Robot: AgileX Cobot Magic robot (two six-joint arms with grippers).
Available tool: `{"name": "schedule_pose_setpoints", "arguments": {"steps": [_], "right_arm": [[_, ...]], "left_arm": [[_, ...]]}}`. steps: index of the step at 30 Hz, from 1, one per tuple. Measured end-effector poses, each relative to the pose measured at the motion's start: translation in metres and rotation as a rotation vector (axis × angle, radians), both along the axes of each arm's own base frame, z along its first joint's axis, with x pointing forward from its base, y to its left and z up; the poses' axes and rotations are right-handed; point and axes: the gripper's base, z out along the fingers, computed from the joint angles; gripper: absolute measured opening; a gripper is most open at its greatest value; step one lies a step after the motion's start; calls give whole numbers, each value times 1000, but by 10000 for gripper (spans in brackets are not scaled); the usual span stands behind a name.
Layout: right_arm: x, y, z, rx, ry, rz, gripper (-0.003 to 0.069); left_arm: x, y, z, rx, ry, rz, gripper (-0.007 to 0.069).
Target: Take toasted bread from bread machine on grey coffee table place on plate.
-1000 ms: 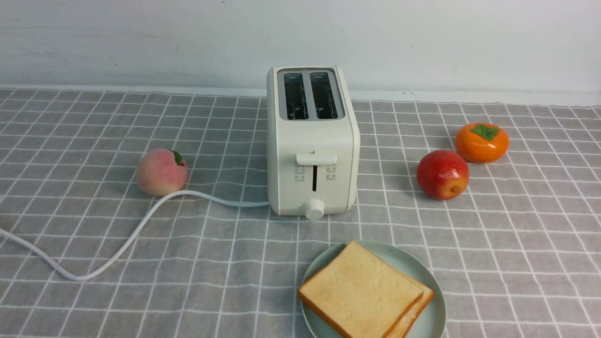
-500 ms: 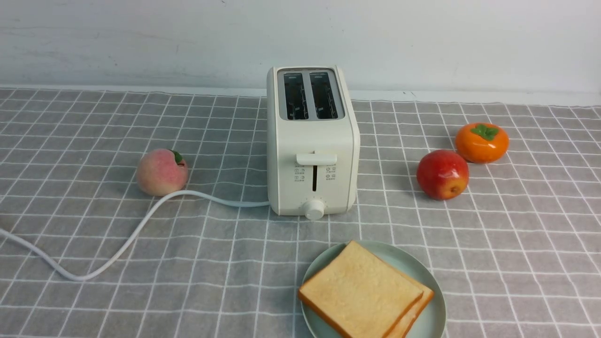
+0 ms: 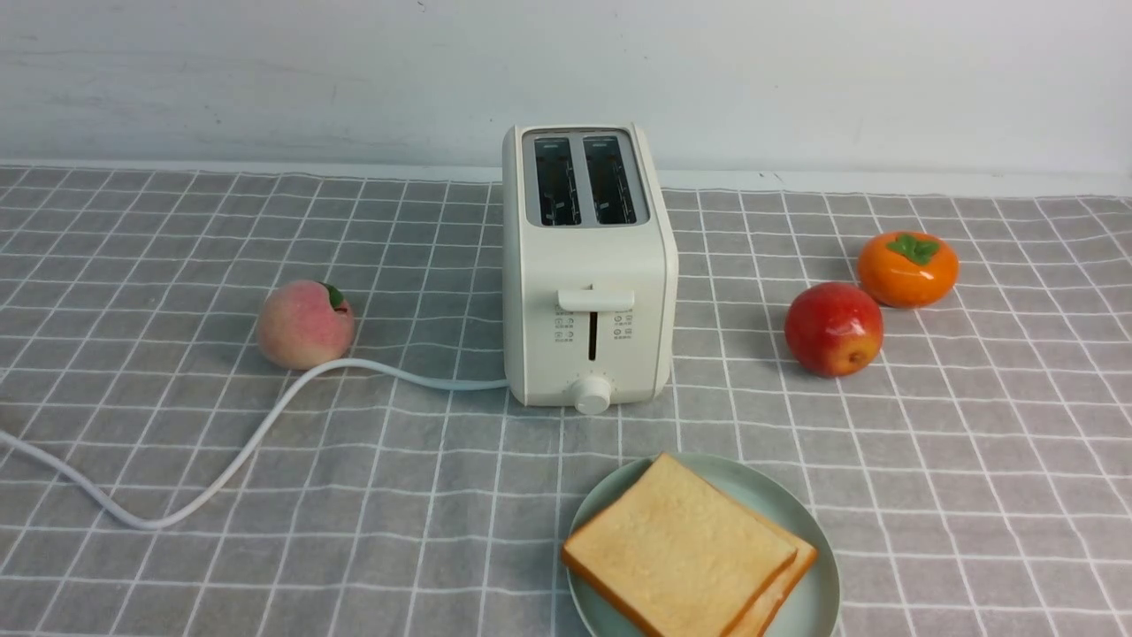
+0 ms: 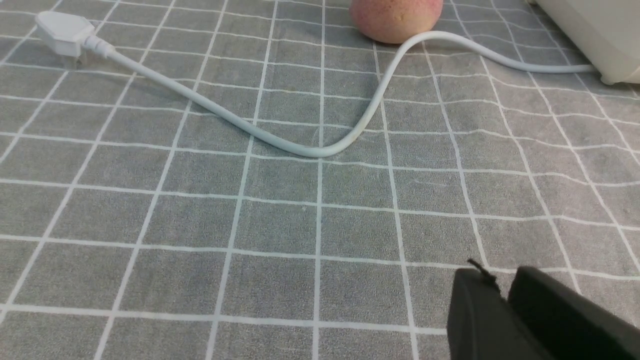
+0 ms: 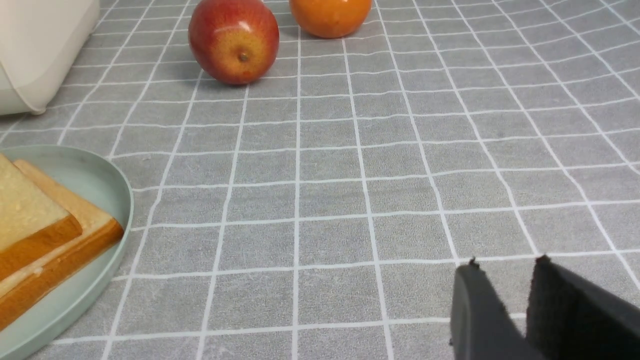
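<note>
Nothing had moved since the earlier front views: bread, toaster and fruit sat exactly as before. Both slices of toasted bread (image 3: 681, 553) lay stacked flat on the plate (image 3: 818, 602), upper slice slightly offset so the lower crust showed at one edge; judged the task done. Bread machine (image 3: 588, 265) stood upright just behind the plate, both slots dark and bare, lever up. Its smooth cream casing contrasted with the woven, gridded cloth of the surface (image 3: 973, 460). White cord (image 3: 265, 425) curved loosely past the peach (image 3: 305, 325), ending in a plug (image 4: 62, 32) lying free. Apple (image 3: 833, 329) and persimmon (image 3: 908, 268), both glossy, sat well apart from the plate. Left end effector (image 4: 505, 292) hung low over bare cloth, fingers slightly parted, holding nothing. Right end effector (image 5: 507, 280) likewise held nothing, a narrow gap between its fingers; likely parked clear of the plate.
</note>
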Motion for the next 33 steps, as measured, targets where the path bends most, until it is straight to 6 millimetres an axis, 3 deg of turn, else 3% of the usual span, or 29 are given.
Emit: {"name": "schedule_pose_setpoints", "arguments": {"steps": [33], "right_arm": [[0,0,0,0,0,0,216]], "left_arm": [[0,0,0,0,0,0,104]]}}
